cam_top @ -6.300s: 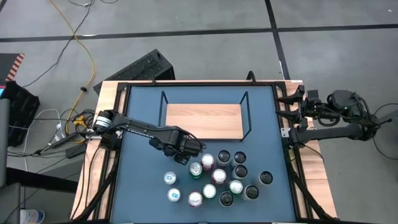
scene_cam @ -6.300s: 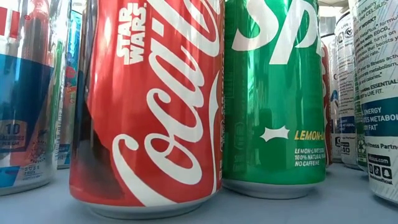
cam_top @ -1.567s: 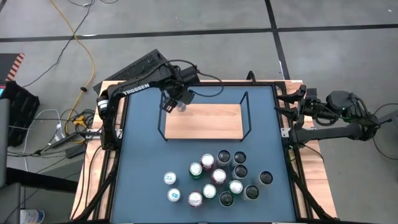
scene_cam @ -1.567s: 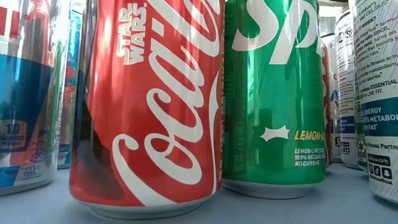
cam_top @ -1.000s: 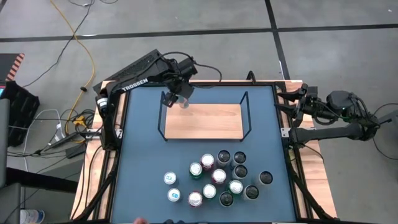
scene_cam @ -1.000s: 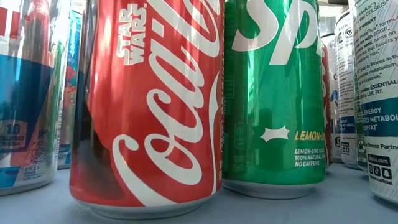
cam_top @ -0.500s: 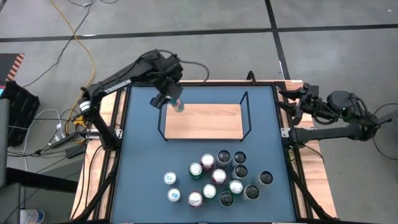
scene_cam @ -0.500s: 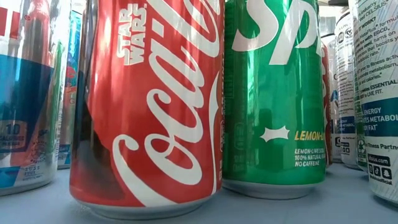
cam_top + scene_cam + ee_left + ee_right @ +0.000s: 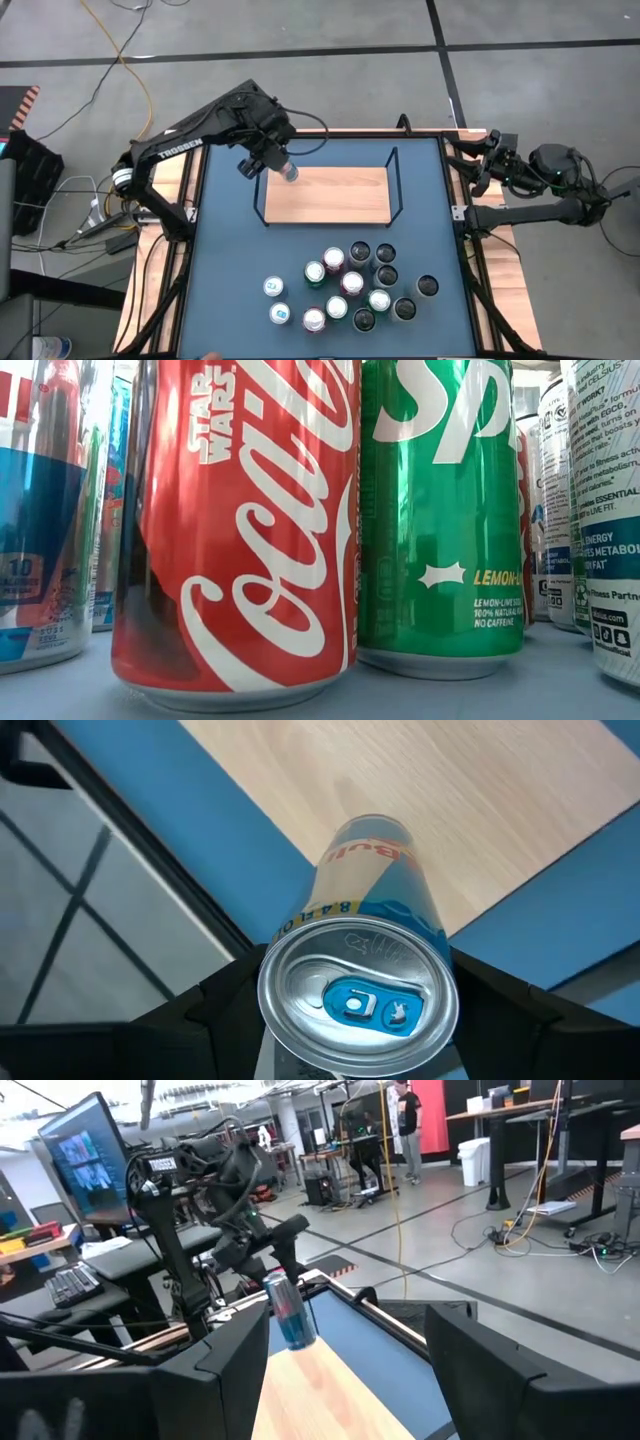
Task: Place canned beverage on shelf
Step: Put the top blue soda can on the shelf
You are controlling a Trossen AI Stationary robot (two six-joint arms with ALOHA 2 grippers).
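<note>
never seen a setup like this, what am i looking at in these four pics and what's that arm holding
Two robot arms work at a blue table. One picture looks straight down from above, one sits at table height behind a cluster of cans, and two come from cameras on the arms' wrists. The left claw grips a slim blue and silver can, tilted, over the far-left corner of the wooden shelf. The right claw waits at the table's right edge, holding nothing.

Both arms are built of dark, near-black links. White "TROSSEN" lettering is seen along the left arm (image 9: pixel 185 145), with a pale band near its base. Black cables are looped around the right arm (image 9: pixel 535 190).
</note>
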